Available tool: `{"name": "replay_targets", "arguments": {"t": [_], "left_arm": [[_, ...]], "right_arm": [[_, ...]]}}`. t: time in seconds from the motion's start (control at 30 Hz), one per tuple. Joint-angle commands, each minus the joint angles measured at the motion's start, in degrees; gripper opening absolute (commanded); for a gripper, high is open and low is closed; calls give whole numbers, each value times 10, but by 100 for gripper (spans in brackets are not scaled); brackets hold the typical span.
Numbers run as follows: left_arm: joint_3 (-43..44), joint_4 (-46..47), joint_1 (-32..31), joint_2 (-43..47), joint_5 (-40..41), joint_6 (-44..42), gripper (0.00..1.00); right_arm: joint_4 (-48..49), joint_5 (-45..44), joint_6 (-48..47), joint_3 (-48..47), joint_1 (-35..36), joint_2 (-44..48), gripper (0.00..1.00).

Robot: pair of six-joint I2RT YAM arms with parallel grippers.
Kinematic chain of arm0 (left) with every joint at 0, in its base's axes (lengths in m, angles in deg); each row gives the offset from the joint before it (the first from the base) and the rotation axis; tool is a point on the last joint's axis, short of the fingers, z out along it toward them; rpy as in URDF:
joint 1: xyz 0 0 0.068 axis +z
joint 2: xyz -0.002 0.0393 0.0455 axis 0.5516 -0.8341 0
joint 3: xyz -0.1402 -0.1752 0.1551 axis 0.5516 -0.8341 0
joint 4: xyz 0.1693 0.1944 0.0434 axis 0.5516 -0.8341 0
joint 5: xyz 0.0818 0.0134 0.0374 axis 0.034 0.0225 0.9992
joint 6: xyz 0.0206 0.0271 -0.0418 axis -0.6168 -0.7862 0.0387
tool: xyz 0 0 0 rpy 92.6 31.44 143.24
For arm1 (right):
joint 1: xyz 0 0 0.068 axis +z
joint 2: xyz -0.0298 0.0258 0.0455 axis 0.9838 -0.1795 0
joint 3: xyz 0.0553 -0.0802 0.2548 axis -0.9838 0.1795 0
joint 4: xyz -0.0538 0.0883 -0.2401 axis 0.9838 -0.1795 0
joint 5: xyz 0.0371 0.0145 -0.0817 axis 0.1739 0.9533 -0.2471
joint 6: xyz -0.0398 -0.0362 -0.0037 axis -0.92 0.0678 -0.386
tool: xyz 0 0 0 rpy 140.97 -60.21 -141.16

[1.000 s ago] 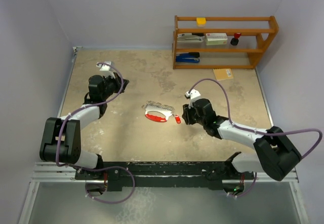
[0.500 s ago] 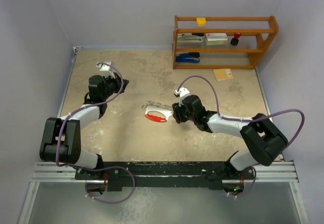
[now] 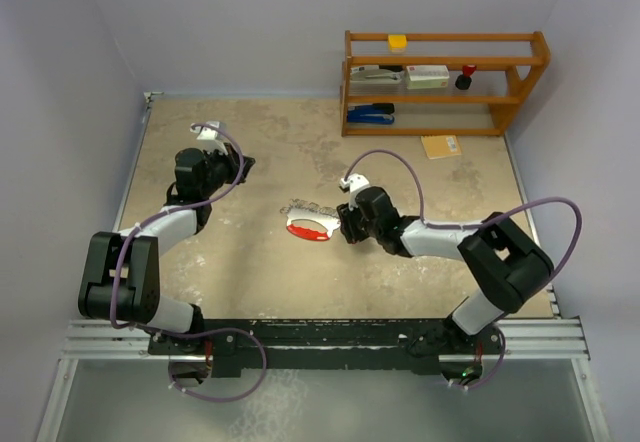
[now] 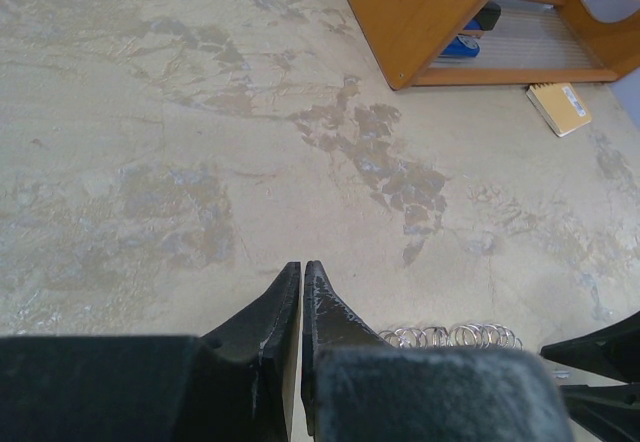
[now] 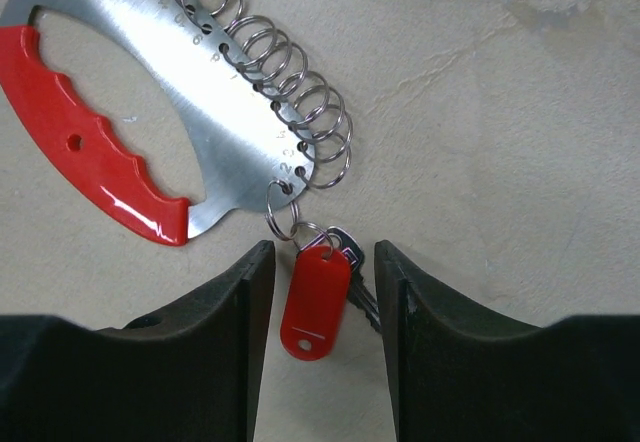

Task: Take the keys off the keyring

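- the right gripper [image 5: 322,254] is closing, its jaws straddling the keys [image 5: 314,304].
- the keys are hanging from the keyring [image 5: 150,112].
- the left gripper [image 4: 302,274] is staying apart, clenched on nothing.

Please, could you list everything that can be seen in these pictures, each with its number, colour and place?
keyring: one, red and silvery crescent with a row of rings, flat at the table's middle
key: one seen, black-headed, on the keyring's end ring
table: one, mottled beige
shelf: one, brown wood, far right
block: one, yellow, shelf top
box: one, white and green, middle shelf
knob: one, dark, red-topped, right of the box
blue object: one, bottom shelf
notepad: one, yellow, on the table by the shelf
left gripper: black, shut, empty, far left
right gripper: black, open, jaws either side of the key
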Motion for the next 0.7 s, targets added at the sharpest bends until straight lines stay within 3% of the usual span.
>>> {"name": "replay_targets", "arguments": {"t": [0.0, 0.27, 0.6, 0.67], "left_arm": [[19, 24, -2, 3, -13, -2, 0], [17, 27, -2, 3, -15, -1, 0], [15, 28, -2, 5, -14, -1, 0], [14, 29, -2, 7, -12, -1, 1]], "right_arm": [[10, -20, -9, -29, 3, -10, 48], [-3, -22, -11, -44, 3, -31, 40], [-43, -17, 11, -36, 9, -32, 11], [-53, -24, 14, -38, 11, -33, 0]]}}
